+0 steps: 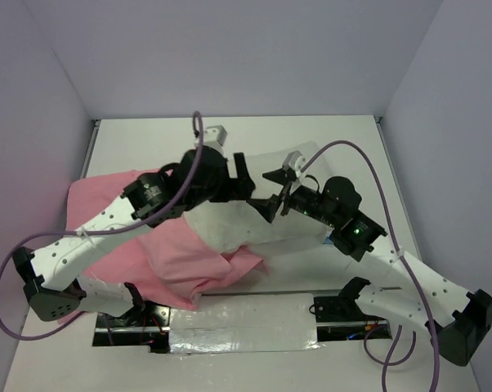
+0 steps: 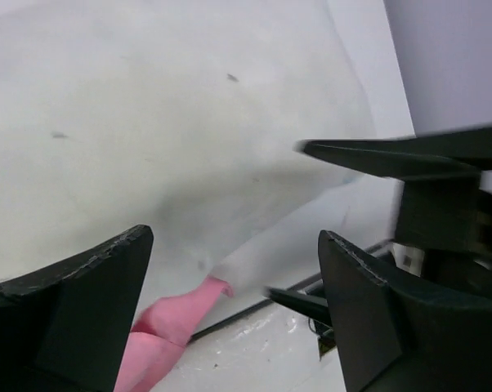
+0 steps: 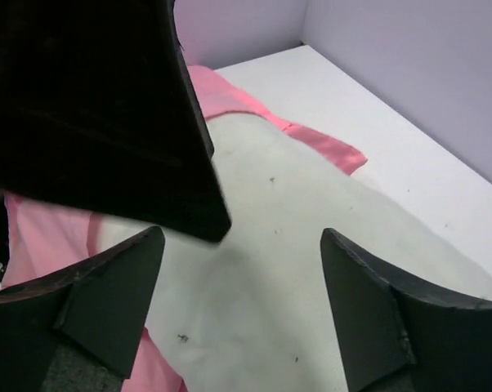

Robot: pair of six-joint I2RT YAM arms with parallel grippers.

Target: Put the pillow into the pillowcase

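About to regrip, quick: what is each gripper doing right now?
Left gripper: open, holding nothing, poised over the pillow.
Right gripper: open, holding nothing, also over the pillow.

I'm looking at a white table (image 1: 344, 135) that takes up the whole base of a small booth. Three plain walls close it in. The back wall (image 1: 230, 49) stands along the table's far edge, and the left wall (image 1: 25, 122) and right wall (image 1: 450, 122) rise along its sides. All three are a pale lilac-grey, smooth and bare. A thin dark seam (image 1: 88, 151) runs where the table's left edge meets the wall. At the middle of the near edge lies a crinkled silvery strip (image 1: 242, 322) that catches the light. The lighting is soft and even, from above, and shadows on the tabletop are faint. Seen close, the tabletop near the right edge carries a few tiny dark specks.
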